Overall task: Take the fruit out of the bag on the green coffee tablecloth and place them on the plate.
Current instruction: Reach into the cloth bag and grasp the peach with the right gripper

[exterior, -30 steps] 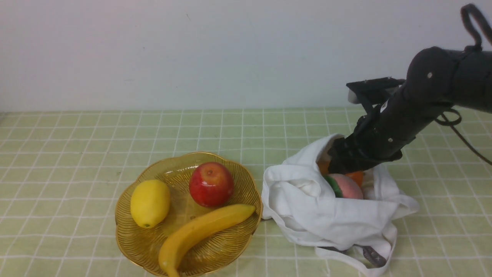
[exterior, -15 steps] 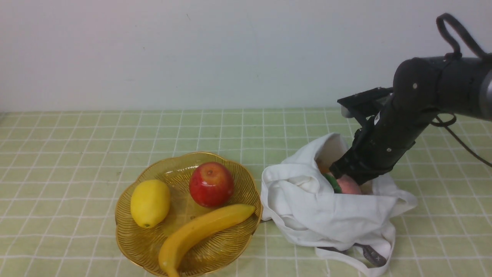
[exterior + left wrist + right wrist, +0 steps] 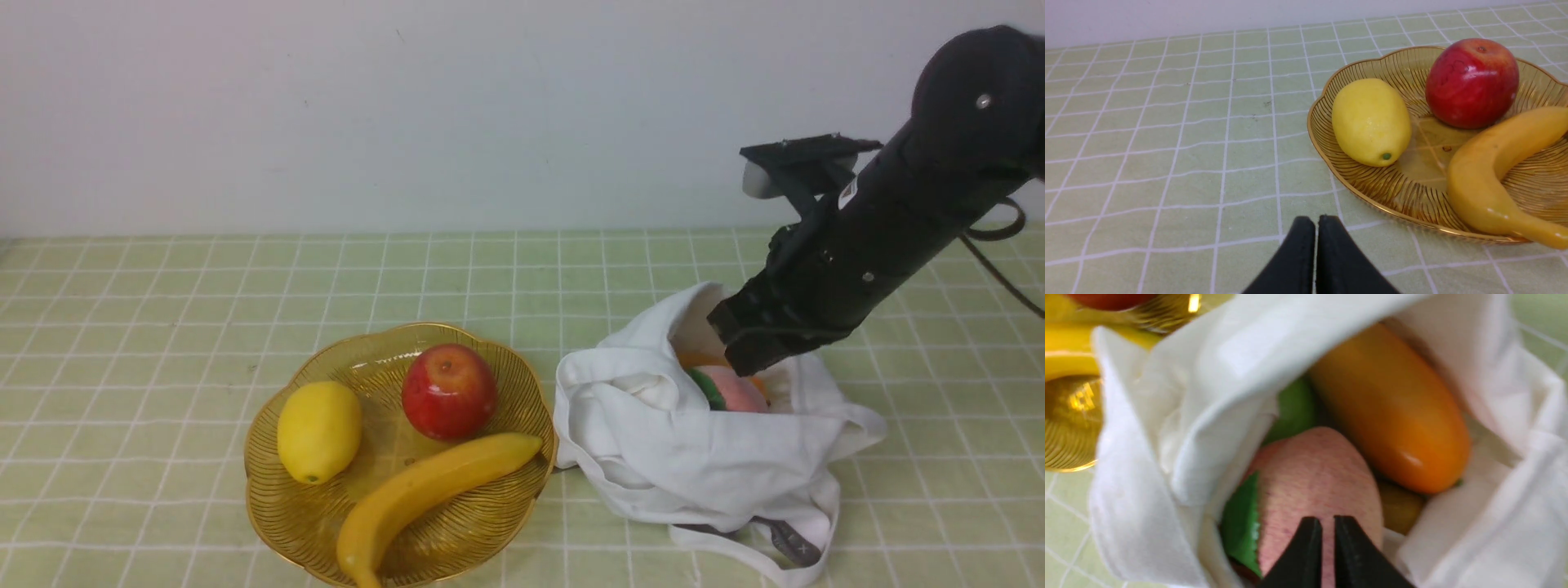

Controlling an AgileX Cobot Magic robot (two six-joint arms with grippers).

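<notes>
The white bag (image 3: 694,465) lies open on the green checked tablecloth (image 3: 163,327), to the right of the amber plate (image 3: 367,359). Inside it sit the pink peach (image 3: 739,392) with its green leaf and the orange fruit (image 3: 702,359), mostly hidden. My right gripper (image 3: 739,359) hovers just above the bag's opening. In the right wrist view it (image 3: 1327,519) is shut and empty, right over the peach (image 3: 1314,473), with the orange fruit (image 3: 1392,416) beside it and the bag's cloth (image 3: 1208,375) folded round both. My left gripper (image 3: 1316,220) is shut and empty, low over the cloth near the plate (image 3: 1412,192).
The plate holds a yellow lemon (image 3: 318,431), a red apple (image 3: 449,390) and a banana (image 3: 424,490). The bag's straps and grey tag (image 3: 792,543) trail toward the front edge. A pale wall stands behind the table.
My right gripper dipped into the bag's opening onto the peach half a second ago. It has now risen back up and to the right, holding nothing. The fruit stayed in the bag.
</notes>
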